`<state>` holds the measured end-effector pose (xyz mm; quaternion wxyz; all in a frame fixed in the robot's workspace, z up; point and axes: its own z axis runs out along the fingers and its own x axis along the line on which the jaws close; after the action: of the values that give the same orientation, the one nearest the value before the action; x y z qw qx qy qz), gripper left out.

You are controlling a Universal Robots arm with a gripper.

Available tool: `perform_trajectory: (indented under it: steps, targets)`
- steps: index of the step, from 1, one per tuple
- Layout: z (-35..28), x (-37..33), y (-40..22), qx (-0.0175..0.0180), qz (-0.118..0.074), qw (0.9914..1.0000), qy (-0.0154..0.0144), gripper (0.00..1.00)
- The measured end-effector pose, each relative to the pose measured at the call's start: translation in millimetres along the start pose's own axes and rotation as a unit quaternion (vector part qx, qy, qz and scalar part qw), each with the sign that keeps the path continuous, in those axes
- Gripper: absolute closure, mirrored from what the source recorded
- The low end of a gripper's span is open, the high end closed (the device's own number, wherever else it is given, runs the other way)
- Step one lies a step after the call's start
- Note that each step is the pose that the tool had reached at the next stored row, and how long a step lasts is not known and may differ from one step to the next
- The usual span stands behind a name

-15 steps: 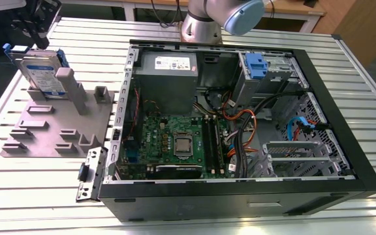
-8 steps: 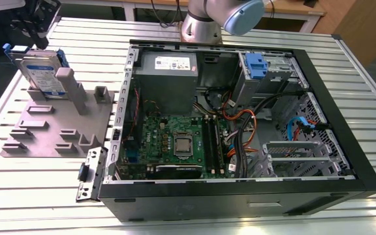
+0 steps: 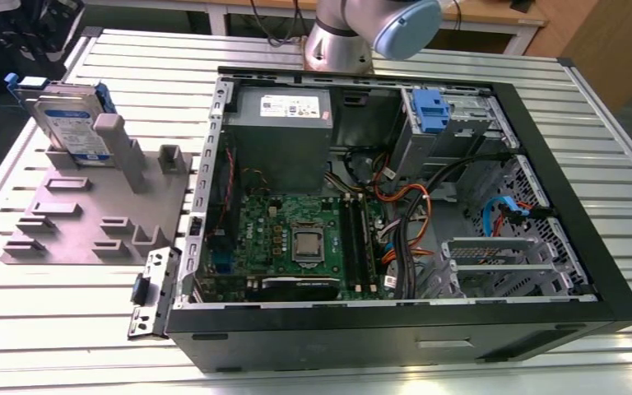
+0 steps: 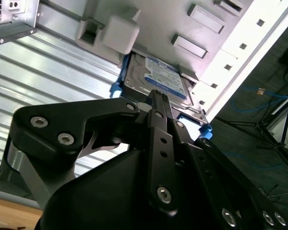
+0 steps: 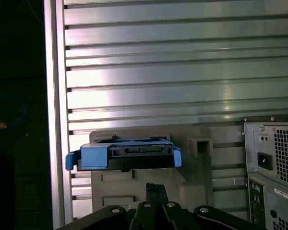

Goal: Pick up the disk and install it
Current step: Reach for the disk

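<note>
Step in hand: looks to me like the approach for the pick. The disk isn't grabbed yet.
Disk: the disk stands on edge in a slot of the grey holder, upper left of the exterior view, on the slatted tabletop. It's well apart from the open PC case in the middle of that frame.
Jaws: the gripper has its jaws together, with nothing between them, in both wrist views.
Disk vs jaws: in the first wrist view the disk's blue railed end faces the jaws. There's a clear gap, and the tips point a bit off its middle. In the second wrist view the tips overlap the label side of the disk, so the line is roughly right. Can't tell the depth from there.
Doing it well (my take): spread the jaws before closing in, centre them across the thin sides and grip metal rather than the flexy blue rails. Pull straight out of the slot so it doesn't bind.
Watch out: the holder's posts sit right beside the disk, so a skewed approach could bump them.
</note>
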<state>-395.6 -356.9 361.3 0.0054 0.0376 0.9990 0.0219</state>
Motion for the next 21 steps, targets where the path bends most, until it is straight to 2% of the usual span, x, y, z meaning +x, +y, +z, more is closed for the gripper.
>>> perform_trajectory:
  steps: [6,15,21]
  targets:
    - [4.1,15.5,1.3,0.0002,0.000,1.00000,0.0022,0.89]
    - [8.9,30.6,5.6,0.0002,0.000,1.00000,0.0031,0.89]
    - [11.2,38.3,7.1,0.0003,0.000,0.99999,0.0035,0.89]
